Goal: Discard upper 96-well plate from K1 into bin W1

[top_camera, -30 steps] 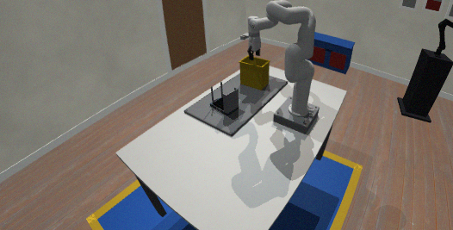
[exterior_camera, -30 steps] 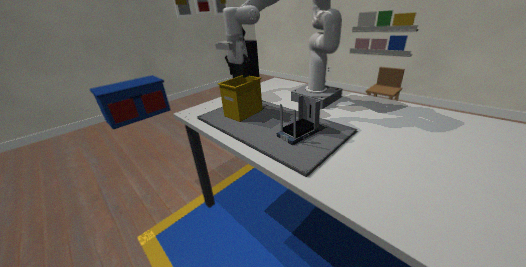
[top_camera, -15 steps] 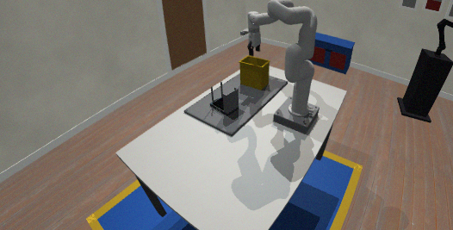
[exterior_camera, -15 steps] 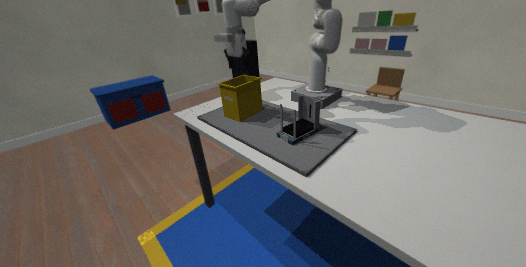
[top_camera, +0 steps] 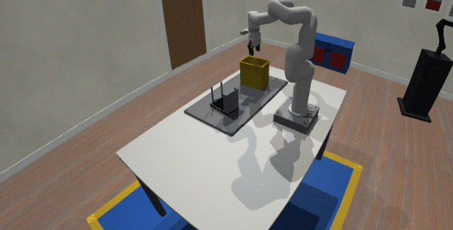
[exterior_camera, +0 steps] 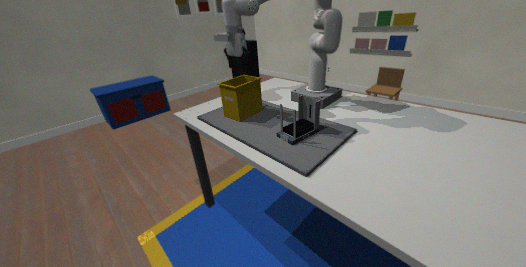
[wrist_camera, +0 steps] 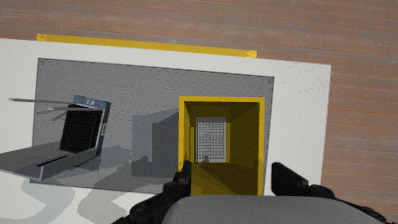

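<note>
- Hanging with its black fingers spread wide and nothing between them, your pincer (wrist_camera: 232,180) sits above the open yellow plastic bin (wrist_camera: 186,131), pointing straight down.
- Directly below the pincer you see the white 96-well plate (wrist_camera: 211,140) lying flat on the bin's floor, near the middle.
- The bin stands upright on a grey rectangular mat (wrist_camera: 140,90), just under the pincer.
- Well off to the side of the pincer, on the same mat, stands the black stack rack with thin upright posts (top_camera: 221,91); a dark plate (wrist_camera: 80,131) rests low in it.
- Beyond the mat lies the white table top (top_camera: 202,164), with the arm's grey base plate (top_camera: 281,121) behind.
</note>
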`<act>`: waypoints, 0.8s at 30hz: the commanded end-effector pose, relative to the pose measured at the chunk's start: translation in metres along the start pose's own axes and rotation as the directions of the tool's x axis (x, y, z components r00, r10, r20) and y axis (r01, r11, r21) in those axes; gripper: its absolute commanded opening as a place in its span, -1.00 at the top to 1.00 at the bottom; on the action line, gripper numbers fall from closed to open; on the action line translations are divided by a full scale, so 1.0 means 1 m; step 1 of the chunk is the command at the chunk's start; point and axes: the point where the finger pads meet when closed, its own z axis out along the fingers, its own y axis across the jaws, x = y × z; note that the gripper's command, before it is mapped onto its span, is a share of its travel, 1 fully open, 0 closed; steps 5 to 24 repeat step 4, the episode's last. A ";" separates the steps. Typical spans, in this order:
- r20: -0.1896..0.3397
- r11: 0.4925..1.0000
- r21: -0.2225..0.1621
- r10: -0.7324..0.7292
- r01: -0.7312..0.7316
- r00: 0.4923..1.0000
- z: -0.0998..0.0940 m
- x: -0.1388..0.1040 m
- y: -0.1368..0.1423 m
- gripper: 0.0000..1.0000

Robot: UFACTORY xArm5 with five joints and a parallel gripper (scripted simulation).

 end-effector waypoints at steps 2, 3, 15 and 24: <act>-0.004 1.000 -0.002 0.000 0.000 1.000 -0.002 0.001 0.000 -1.00; -0.004 1.000 -0.002 0.000 0.000 1.000 -0.002 0.001 0.000 -1.00; -0.004 1.000 -0.002 0.000 0.000 1.000 -0.002 0.001 0.000 -1.00; -0.004 1.000 -0.002 0.000 0.000 1.000 -0.002 0.001 0.000 -1.00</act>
